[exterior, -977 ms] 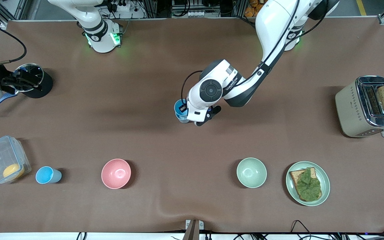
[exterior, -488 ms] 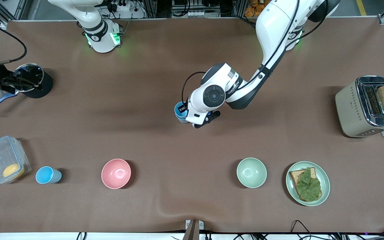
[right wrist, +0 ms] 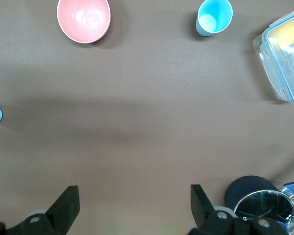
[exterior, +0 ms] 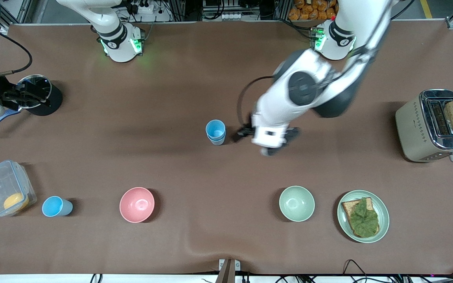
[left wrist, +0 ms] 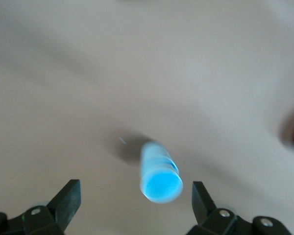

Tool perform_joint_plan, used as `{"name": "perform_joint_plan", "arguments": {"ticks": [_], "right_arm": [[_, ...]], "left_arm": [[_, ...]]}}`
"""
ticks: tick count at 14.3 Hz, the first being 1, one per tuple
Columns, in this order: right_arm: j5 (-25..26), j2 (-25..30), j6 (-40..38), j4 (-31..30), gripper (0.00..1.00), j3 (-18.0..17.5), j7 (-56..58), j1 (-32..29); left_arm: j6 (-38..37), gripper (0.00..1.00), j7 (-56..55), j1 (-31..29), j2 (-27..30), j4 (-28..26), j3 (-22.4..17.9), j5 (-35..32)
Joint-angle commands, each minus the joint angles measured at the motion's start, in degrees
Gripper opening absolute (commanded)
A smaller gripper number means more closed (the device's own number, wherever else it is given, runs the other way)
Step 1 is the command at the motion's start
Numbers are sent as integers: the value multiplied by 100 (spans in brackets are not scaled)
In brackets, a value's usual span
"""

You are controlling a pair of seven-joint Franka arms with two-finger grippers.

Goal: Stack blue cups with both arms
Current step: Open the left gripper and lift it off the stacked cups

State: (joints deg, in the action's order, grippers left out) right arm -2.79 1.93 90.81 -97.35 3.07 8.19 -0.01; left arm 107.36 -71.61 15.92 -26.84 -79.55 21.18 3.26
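Two blue cups stand nested as one stack (exterior: 215,131) mid-table; the stack also shows in the left wrist view (left wrist: 159,174). My left gripper (exterior: 267,138) is open and empty in the air beside the stack, toward the left arm's end; in its wrist view (left wrist: 134,200) the stack sits apart from both fingers. A third blue cup (exterior: 56,206) stands near the front camera edge, beside a clear box; it shows in the right wrist view (right wrist: 214,17). My right gripper (exterior: 28,96) waits open and empty (right wrist: 133,203) over a black pot.
A pink bowl (exterior: 137,204) and a pale green bowl (exterior: 296,203) stand nearer the front camera than the stack. A clear box (exterior: 6,188) with a yellow thing, a black pot (exterior: 41,98), a plate with toast (exterior: 363,216) and a toaster (exterior: 433,125) stand around.
My left gripper has let go of the upper cup, left it nested in the other, and pulled away toward the left arm's end. The right arm has not moved.
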Motion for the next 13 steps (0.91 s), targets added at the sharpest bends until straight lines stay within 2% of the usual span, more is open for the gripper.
{"name": "perform_joint_plan", "arguments": {"ticks": [1, 3, 7, 9, 13], "right_arm": [[24, 71, -28, -39, 100, 18, 7, 45], [24, 62, -28, -39, 100, 18, -2, 45], [15, 62, -28, -39, 100, 18, -11, 37], [15, 62, -28, -39, 100, 18, -11, 45], [15, 71, -28, -39, 100, 18, -11, 54]], "left_arm": [[-189, 100, -28, -317, 345, -201, 9, -500], [-364, 100, 399, -528, 547, -201, 9, -633], [-1207, 100, 2157, -1064, 1083, -210, 9, -625], [-1384, 100, 2886, -1337, 1276, -262, -60, -607], [-2182, 100, 4984, -1100, 1698, -289, -1175, -528]]}}
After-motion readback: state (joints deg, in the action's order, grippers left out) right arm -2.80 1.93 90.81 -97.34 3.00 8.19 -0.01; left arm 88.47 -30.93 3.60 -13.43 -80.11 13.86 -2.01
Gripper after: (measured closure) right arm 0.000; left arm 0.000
